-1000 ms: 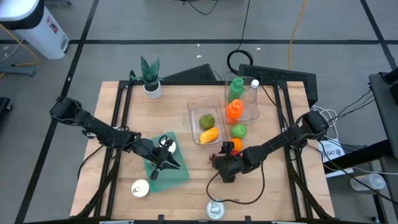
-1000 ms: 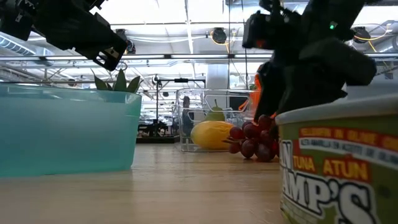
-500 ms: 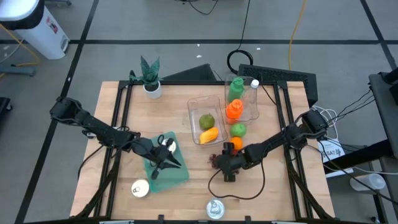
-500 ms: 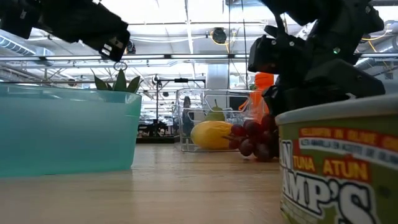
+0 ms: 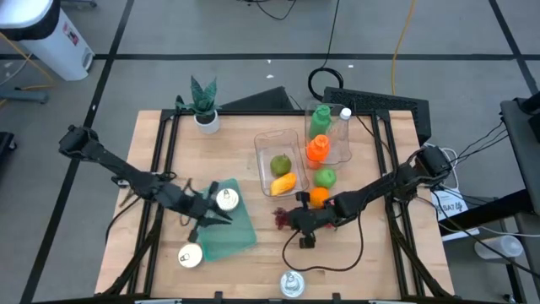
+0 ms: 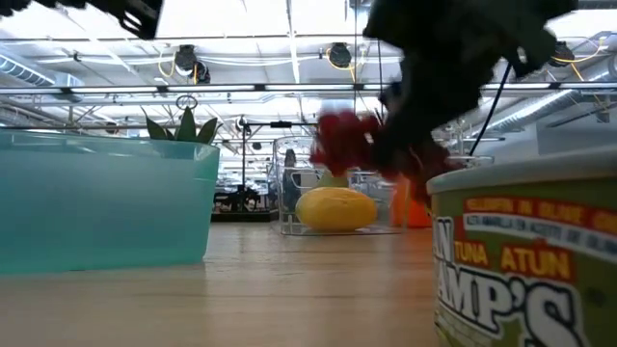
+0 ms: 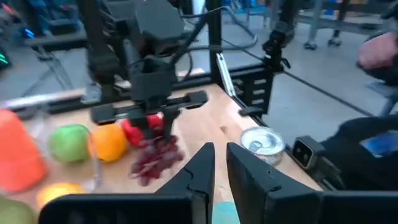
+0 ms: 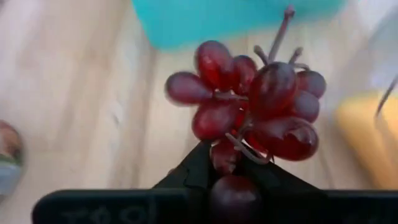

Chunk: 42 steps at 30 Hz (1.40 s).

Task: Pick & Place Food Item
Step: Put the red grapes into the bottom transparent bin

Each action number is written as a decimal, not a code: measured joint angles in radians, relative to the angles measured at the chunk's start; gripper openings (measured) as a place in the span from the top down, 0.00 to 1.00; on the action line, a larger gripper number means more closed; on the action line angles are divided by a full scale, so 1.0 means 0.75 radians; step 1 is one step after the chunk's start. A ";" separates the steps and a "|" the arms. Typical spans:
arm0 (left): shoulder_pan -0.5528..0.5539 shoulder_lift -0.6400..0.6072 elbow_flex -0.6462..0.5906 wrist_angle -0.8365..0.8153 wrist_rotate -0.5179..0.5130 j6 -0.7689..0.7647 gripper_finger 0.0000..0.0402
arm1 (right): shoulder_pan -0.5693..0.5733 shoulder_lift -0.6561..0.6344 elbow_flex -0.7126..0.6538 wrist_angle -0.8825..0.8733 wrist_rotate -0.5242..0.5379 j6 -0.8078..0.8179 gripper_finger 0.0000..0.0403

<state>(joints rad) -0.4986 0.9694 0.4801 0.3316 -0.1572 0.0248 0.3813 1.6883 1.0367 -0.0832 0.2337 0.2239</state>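
Note:
A bunch of dark red grapes hangs in the air near the table's middle, with my right gripper shut on it. In the low view the grapes float well above the wood. My left gripper is shut on nothing and hovers over the teal bin at the near left. A silver can sits at the bin's far end. The left wrist view shows the grapes dangling under my right gripper. My right gripper pinches the bunch at its near side, one grape caught between the two fingers. The fingers reach in from the table's right, slanting down. The rest of the bunch sticks out beyond the fingertips, lifted clear of the table.
A clear container holds a green fruit and a yellow one. An orange, a green apple and bottles stand beside it. A tuna can is at the near edge, another can at the near left, a plant far left.
My right gripper has shut on the grapes and raised them off the table, shifting a little toward the left edge. My left gripper has risen and drawn back toward the table's left, still shut.

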 joint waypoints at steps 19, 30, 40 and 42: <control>-0.174 -0.159 -0.193 0.161 -0.186 0.057 0.87 | -0.251 -0.299 0.044 0.407 -0.020 -0.432 0.95; -0.086 -0.159 -0.305 0.410 0.049 0.018 0.87 | -0.564 -0.199 0.043 0.469 -0.209 -0.502 0.94; -0.060 -0.159 -0.330 0.401 -0.037 -0.125 0.87 | -0.669 -0.039 0.043 0.589 -0.143 -0.457 0.94; -0.060 -0.159 -0.330 0.399 -0.036 -0.146 0.87 | -0.695 -0.012 0.043 0.611 -0.143 -0.400 0.94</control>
<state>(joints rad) -0.5434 0.8505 0.2325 0.6308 -0.1844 -0.0848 -0.1401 1.6792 1.0691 0.3754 0.1266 -0.0758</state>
